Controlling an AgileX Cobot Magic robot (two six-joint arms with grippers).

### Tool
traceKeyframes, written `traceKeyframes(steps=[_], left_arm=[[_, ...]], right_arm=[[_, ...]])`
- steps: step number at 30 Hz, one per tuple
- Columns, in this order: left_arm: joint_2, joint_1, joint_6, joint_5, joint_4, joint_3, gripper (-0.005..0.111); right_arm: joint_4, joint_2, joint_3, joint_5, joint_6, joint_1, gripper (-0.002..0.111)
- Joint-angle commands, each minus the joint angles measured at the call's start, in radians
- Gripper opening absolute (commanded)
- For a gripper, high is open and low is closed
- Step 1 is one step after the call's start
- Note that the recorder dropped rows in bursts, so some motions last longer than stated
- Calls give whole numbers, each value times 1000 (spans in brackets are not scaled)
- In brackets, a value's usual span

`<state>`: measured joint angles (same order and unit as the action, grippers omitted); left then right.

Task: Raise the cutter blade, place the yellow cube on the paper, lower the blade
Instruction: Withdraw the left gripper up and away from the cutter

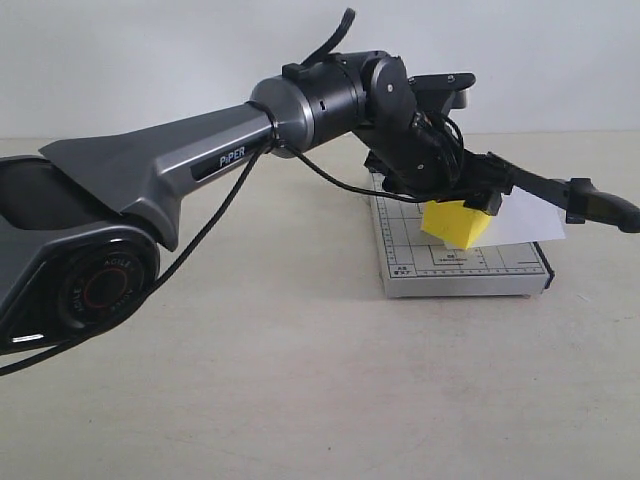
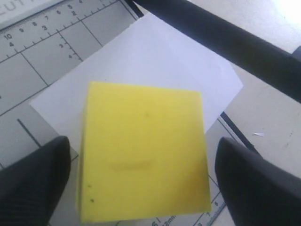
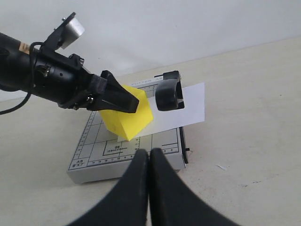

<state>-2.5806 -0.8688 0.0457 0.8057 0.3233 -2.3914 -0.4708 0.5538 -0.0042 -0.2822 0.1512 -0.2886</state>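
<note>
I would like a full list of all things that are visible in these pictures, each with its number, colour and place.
table: 1, beige, under everything
cutter base: 1, grey with grid, on the table
paper: 1, white, on the cutter base, overhanging its blade side
cutter blade: 1, black, raised above the paper
yellow cube: 1, yellow, level, over the paper
left gripper: 1, black, fingers on either side of the yellow cube
right gripper: 1, black, shut, empty, apart from the cutter base

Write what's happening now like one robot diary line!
phase: placing | left gripper: around yellow cube, grip unclear | cube: over paper | cutter blade: raised | right gripper: shut, empty
</note>
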Motion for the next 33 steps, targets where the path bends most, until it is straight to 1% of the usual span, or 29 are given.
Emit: traceKeyframes(steps=[1,6,8,10,11,12,14,15,16,18,22,24,33], left_arm=[[-3,-1,8,0,9,-49,79],[5,-1,8,58,-5,-168,79],[23,1,8,115,-30,-214,79],[56,1,-1,219,-90,-255,77],[83,1,-7,288,-123,-266,71],[101,1,-7,321,-132,-268,65],[181,12,-7,397,-133,-272,39],[204,13,-7,413,-140,-272,32],[249,21,-7,415,-142,-272,19],[322,27,-7,415,-182,-272,4],[456,33,-46,415,-270,-272,4],[496,33,-46,415,-291,-272,4],[592,33,-46,415,-332,-272,4]], right_arm=[[6,-2,4,-12,4,-1,1],[6,-2,4,-12,4,-1,1],[6,-2,4,-12,4,-1,1],[6,-2,4,-12,4,-1,1],[6,-2,4,-12,4,-1,1],[6,-2,4,-12,4,-1,1],[6,-2,4,-12,4,-1,1],[6,-2,4,-12,4,-1,1],[6,-2,4,-12,4,-1,1],[6,-2,4,-12,4,-1,1],[6,-2,4,-12,4,-1,1],[6,-2,4,-12,4,-1,1],[6,-2,4,-12,4,-1,1]])
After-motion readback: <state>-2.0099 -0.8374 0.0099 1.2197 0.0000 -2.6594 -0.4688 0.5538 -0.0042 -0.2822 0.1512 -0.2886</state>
